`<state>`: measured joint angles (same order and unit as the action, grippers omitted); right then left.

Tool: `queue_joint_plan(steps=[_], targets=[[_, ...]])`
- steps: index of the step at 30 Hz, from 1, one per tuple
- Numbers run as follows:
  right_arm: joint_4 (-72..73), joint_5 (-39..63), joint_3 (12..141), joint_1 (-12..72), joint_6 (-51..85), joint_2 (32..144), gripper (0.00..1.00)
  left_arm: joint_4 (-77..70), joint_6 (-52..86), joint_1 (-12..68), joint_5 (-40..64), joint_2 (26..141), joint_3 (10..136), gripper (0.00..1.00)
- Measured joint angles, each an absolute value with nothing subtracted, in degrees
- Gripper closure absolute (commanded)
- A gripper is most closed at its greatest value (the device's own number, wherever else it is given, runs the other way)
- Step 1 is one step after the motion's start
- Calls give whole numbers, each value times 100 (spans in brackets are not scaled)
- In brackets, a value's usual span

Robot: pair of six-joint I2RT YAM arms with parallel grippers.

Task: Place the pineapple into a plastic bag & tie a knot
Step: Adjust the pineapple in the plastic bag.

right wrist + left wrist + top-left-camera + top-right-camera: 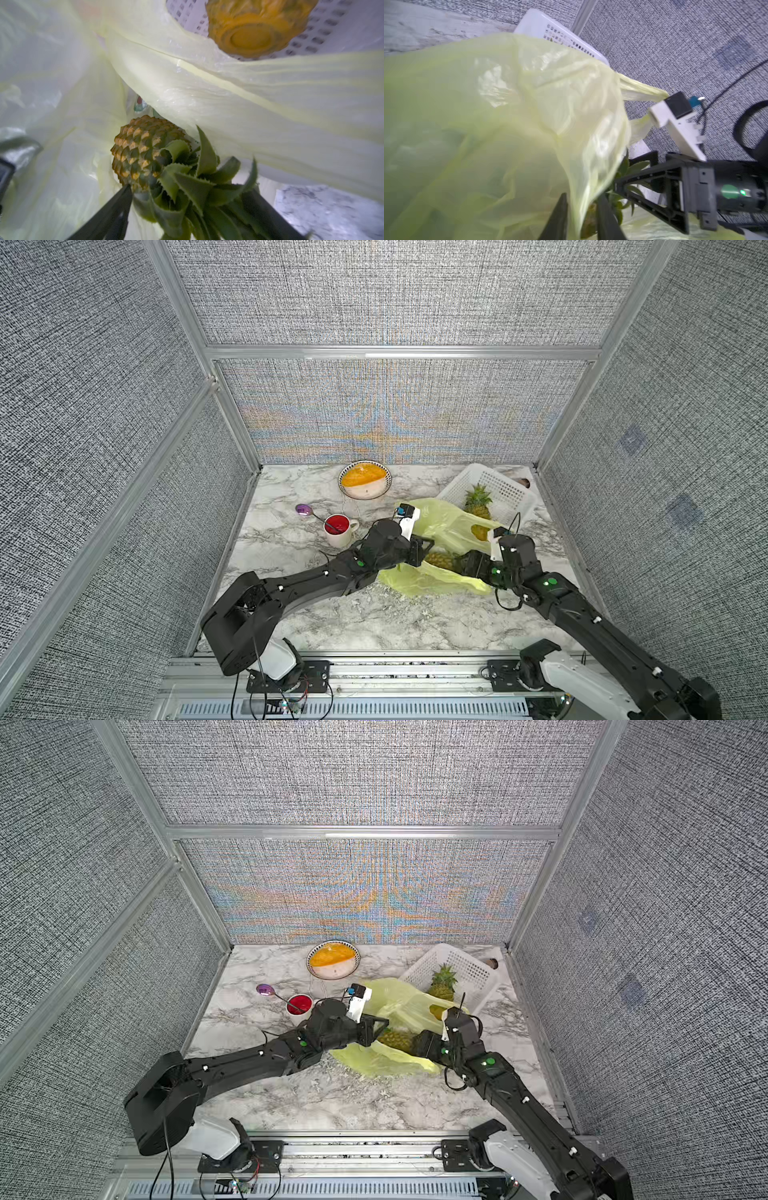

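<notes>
The yellow-green plastic bag (444, 526) (399, 1002) lies at mid-right of the marble table, its mouth toward the arms. The pineapple (438, 559) (141, 153) lies on its side inside the mouth, crown outward. My right gripper (190, 209) (463, 562) is open, its fingers standing wide on either side of the leafy crown. My left gripper (582, 216) (428, 548) is open, with a gap between its fingers and the bag's upper film (488, 124) hanging in it. One handle (643, 93) stretches to the right arm's white camera mount. No knot is in view.
A second pineapple (478, 504) lies in the white perforated basket (509, 489) behind the bag. A white mug of red liquid (338, 529) with a purple spoon (305, 510) sits left of the bag, a bowl (365, 480) at the back. Grey walls enclose the table.
</notes>
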<state>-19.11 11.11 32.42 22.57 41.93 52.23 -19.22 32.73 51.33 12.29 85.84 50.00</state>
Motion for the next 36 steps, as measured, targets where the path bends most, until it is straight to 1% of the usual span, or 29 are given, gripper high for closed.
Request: queue_joint_plan(steps=[3, 5, 10, 12, 13, 14, 18, 25, 26, 27, 29, 30, 31, 32, 33, 34, 36], targets=[[-1590, 1402, 3098, 2257, 4394, 5325, 27, -1909, 2947, 5133, 1420, 8396, 5000, 40], [-1437, 1544, 3063, 2257, 4504, 5417, 27, -1785, 2576, 5133, 1503, 8143, 5002, 33], [-1096, 1796, 3035, 2255, 4639, 5627, 27, -714, 1177, 5133, 1544, 7454, 5151, 24], [-1017, 1872, 3037, 2252, 4657, 5695, 27, -294, 521, 5133, 1697, 7328, 5151, 22], [-980, 1920, 3037, 2252, 4659, 5732, 28, -99, 169, 5133, 1787, 7336, 5131, 19], [-956, 1955, 3037, 2252, 4663, 5763, 27, 123, -196, 5135, 1852, 7406, 5109, 1], [-847, 2093, 3037, 2252, 4681, 5852, 27, 556, -1234, 5155, 1876, 7953, 5140, 0], [-762, 2353, 3035, 2252, 4788, 5935, 28, 261, -2368, 5155, 1455, 9129, 5452, 0], [-735, 2416, 3035, 2250, 4812, 5959, 27, 248, -2486, 5155, 1426, 9251, 5496, 1], [-718, 2460, 3035, 2252, 4823, 5979, 27, 244, -2576, 5155, 1385, 9343, 5535, 4], [-711, 2541, 3035, 2250, 4825, 5999, 25, 244, -2825, 5155, 1343, 9550, 5651, 12], [-733, 2565, 3037, 2246, 4825, 5999, 21, 224, -2934, 5144, 1337, 9629, 5695, 16], [-781, 2569, 3065, 2235, 4823, 5992, 14, 185, -3017, 5133, 1363, 9692, 5719, 21], [-886, 2556, 3133, 2193, 4818, 5961, 8, 108, -3089, 5137, 1374, 9738, 5717, 27], [-1002, 2534, 3205, 2161, 4799, 5911, 5, 49, -3105, 5144, 1402, 9767, 5706, 34], [-1177, 2488, 3301, 2112, 4762, 5824, 2, -25, -3144, 5151, 1441, 9786, 5677, 43], [-1474, 2178, 3503, 2025, 4639, 5594, 2, -211, -3339, 5155, 1568, 9808, 5634, 56]])
